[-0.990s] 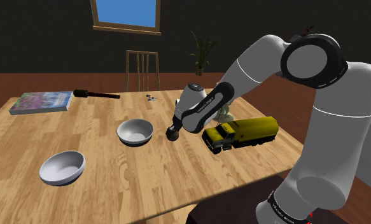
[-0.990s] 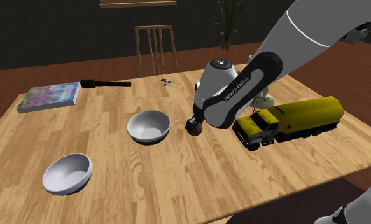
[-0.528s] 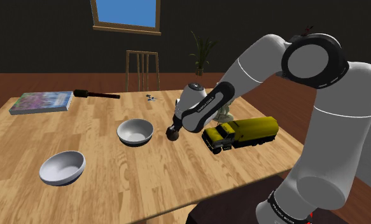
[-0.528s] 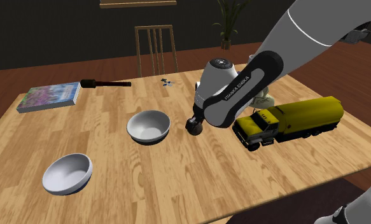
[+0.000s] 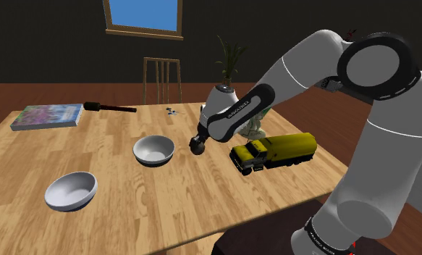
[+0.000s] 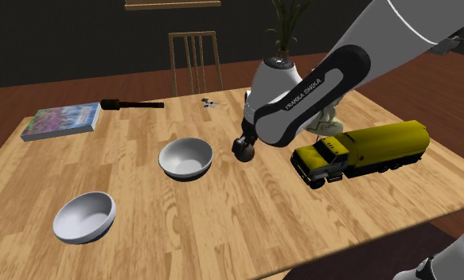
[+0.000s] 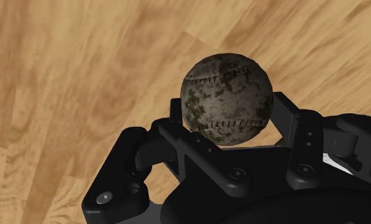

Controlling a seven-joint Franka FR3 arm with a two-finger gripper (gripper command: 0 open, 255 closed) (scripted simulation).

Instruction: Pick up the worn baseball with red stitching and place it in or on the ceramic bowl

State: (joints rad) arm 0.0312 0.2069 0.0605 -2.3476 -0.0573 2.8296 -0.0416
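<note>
In the shoulder view, a smooth pale grey round bowl (image 5: 64,201) is sitting near the left of the grained wooden table (image 5: 166,210), and a second pale grey bowl (image 5: 153,161) is resting mid-table. Just right of it, the black gripper (image 5: 197,145) is hanging higher above the wood than a second ago, its fingers clasping the mottled grey-brown baseball (image 7: 225,95), scuffed and dark-stitched. Farther right, a glossy yellow toy tanker truck (image 5: 274,151) is standing unmoved.

Surface (image 5: 166,199) of pale grained wood with a low sheen, ball (image 7: 225,95) scuffed, mottled, matt, with stitched seams, end effector (image 5: 197,146) matt black, bowl (image 5: 153,150) and second bowl (image 5: 71,190) smooth, softly glossy, truck (image 5: 274,150) glossy yellow, arm (image 5: 376,145) shell smooth, glossy white.
</note>
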